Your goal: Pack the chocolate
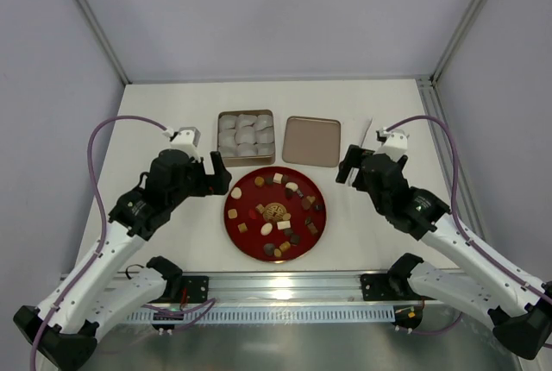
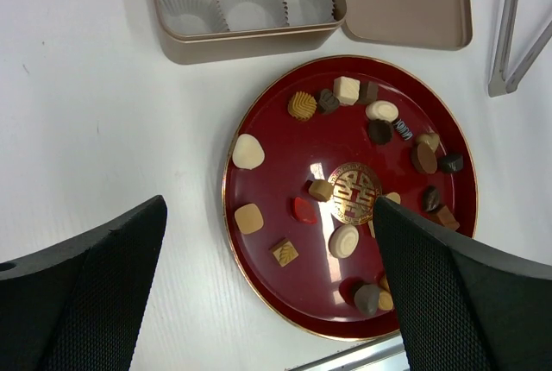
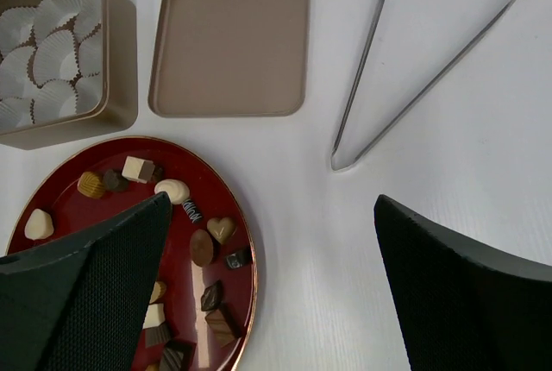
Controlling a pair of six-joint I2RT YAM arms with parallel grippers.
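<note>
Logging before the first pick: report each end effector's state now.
Black left end effector: open, holding nothing.
Black right end effector: open, holding nothing.

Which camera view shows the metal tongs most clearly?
The right wrist view: both arms of the tongs and their joined end are plain. The left wrist view catches only the joined end, at its right edge. In the top external view they are only a thin pale line, partly hidden behind the right gripper.

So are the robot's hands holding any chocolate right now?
No. The left gripper and the right gripper are both open and hold nothing. The chocolate lies on the plate.
</note>
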